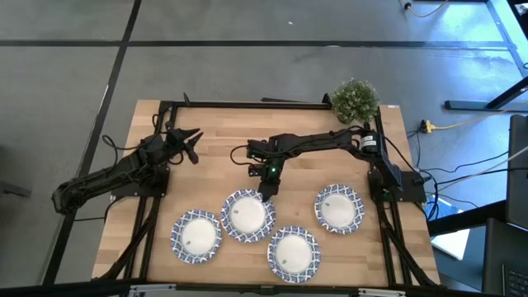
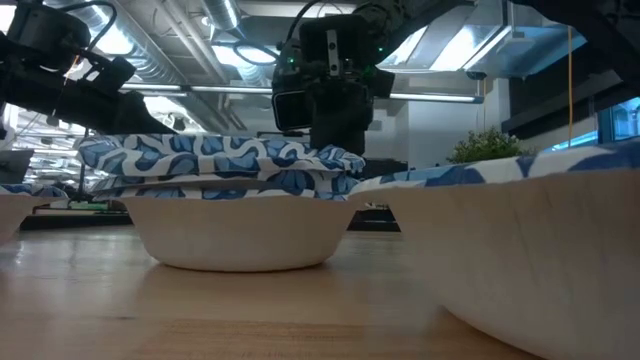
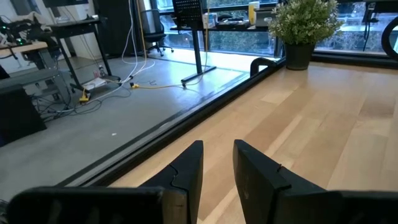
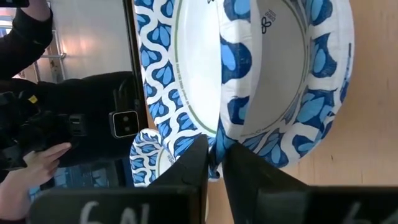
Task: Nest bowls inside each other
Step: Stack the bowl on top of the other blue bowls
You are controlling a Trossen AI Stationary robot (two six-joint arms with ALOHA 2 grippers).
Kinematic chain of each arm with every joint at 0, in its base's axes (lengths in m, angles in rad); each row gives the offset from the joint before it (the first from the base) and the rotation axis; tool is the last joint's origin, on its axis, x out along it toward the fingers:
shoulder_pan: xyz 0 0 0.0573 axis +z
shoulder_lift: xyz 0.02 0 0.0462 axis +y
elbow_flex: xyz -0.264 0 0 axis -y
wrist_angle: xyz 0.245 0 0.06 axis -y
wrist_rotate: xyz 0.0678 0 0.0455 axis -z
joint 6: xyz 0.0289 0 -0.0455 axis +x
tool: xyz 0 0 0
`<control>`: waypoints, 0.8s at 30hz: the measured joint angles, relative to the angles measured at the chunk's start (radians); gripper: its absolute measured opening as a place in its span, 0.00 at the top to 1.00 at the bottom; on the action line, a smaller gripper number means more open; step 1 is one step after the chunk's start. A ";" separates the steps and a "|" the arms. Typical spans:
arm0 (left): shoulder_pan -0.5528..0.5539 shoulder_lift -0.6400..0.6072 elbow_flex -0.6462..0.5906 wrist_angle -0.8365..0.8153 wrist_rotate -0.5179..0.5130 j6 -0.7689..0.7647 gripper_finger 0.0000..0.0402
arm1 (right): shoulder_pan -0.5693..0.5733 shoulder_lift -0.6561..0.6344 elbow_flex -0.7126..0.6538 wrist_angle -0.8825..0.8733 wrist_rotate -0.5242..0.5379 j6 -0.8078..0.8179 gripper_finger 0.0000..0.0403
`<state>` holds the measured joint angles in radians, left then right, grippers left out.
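Fingers [image 4: 198, 163] of the right gripper [image 1: 266, 186] are pinched on the patterned rim of an upper bowl [image 1: 247, 215] at the table's [image 1: 223, 132] near middle, seated askew inside a lower one. Three more bowls [image 1: 196, 235] are spread alongside. The left gripper [image 1: 191, 142] is held slightly parted, empty, well apart.

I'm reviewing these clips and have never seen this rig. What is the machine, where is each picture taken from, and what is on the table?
Two dark robot arms work at a wooden table. One camera looks down from above, one sits at table height, and one rides on each wrist. Four blue-rimmed bowls show from above, plus a potted plant at the far edge. The right gripper pinches the rim of the stacked bowls, where one bowl sits tilted inside another. The left gripper waits apart, open, holding nothing.
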<state>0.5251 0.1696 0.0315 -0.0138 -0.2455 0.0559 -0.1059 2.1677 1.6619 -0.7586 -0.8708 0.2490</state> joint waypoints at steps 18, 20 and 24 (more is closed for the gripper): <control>0.000 0.000 0.000 0.000 0.000 0.000 0.79 | -0.005 0.000 0.000 0.011 -0.040 -0.012 0.88; 0.000 0.000 0.000 0.000 0.000 0.000 0.79 | -0.008 0.000 0.000 0.011 -0.040 0.003 0.88; 0.000 0.000 0.000 0.000 0.000 0.000 0.79 | -0.022 0.000 0.000 0.014 -0.014 0.003 0.88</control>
<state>0.5251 0.1696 0.0315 -0.0138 -0.2455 0.0563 -0.1279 2.1674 1.6623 -0.7445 -0.8850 0.2516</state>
